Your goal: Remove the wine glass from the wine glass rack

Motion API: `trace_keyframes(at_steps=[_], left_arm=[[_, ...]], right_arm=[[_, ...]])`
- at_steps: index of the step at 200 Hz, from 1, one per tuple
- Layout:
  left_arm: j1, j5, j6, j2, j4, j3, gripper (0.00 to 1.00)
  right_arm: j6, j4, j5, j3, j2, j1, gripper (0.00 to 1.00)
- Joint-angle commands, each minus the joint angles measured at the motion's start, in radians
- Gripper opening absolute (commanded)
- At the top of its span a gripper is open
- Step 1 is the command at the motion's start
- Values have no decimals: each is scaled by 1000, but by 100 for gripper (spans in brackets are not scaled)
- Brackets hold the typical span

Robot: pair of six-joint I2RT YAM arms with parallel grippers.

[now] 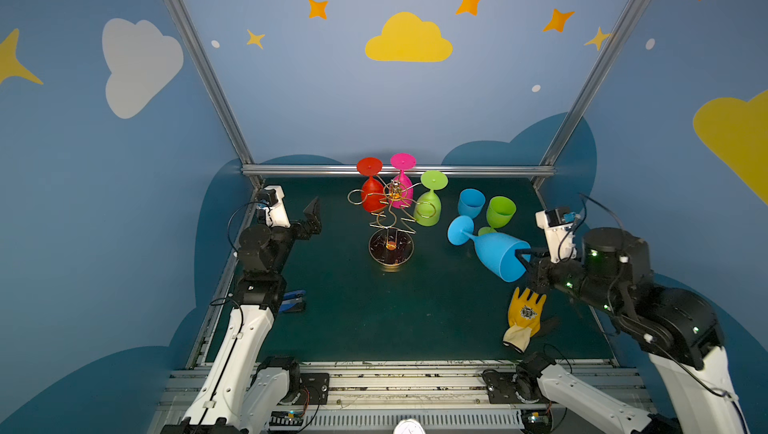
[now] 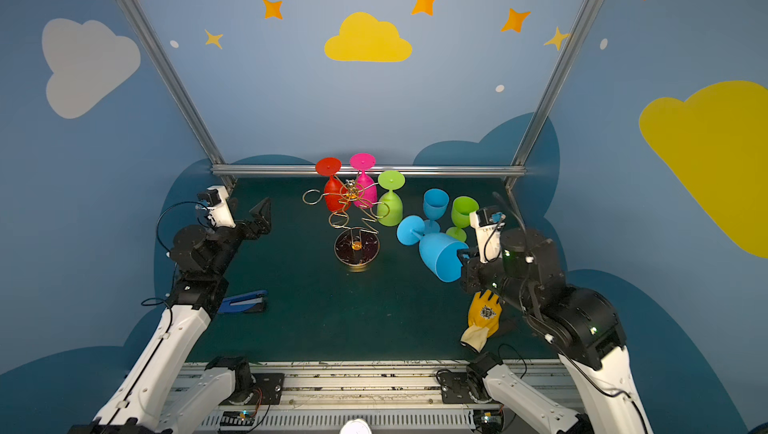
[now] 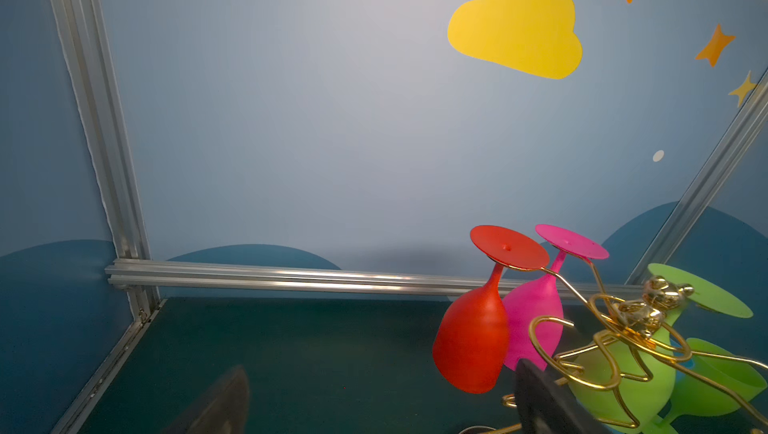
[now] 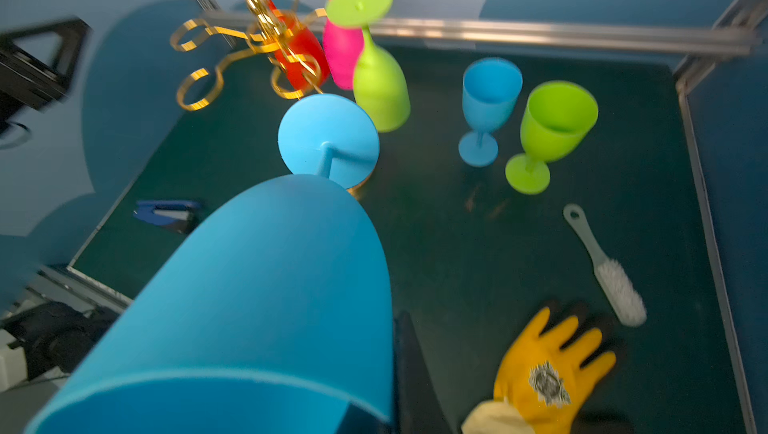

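Blue plastic wine glass [image 4: 249, 286], tilted, pinched at its rim by right gripper [image 1: 524, 255], apart from gold wire rack [image 1: 384, 251]; left gripper [image 1: 311, 219] spread wide.

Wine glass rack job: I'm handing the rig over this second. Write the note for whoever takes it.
Left claw: open, empty, left of the wine glass rack, apart from it.
Right claw: shut on the rim of the held blue glass, tilted, foot toward the rack, clear of its loops.
Hanging upside down on the rack: red glass, pink glass, hanging green glass.
Upright on the table, right of the rack: standing blue glass, standing green glass.
Done: held blue glass is off the rack.
Left: set it down, probably near the standing pair, avoiding the yellow glove.
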Motion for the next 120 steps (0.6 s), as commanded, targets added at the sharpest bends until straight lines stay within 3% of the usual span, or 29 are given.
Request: trace_keyframes(at_steps=[1, 50, 79, 120], left_arm=[[1, -24, 14, -18, 33, -3, 97], [-15, -50, 51, -1, 16, 0, 98], [-15, -75, 99, -40, -4, 7, 98], [-24, -105, 123, -61, -1, -4, 98]], right_arm=[[42, -132, 86, -55, -1, -6, 0], [-13, -201, 307, -82, 90, -84, 0], [-89, -183, 257, -67, 150, -212, 0], [-220, -94, 113, -54, 266, -486, 0]])
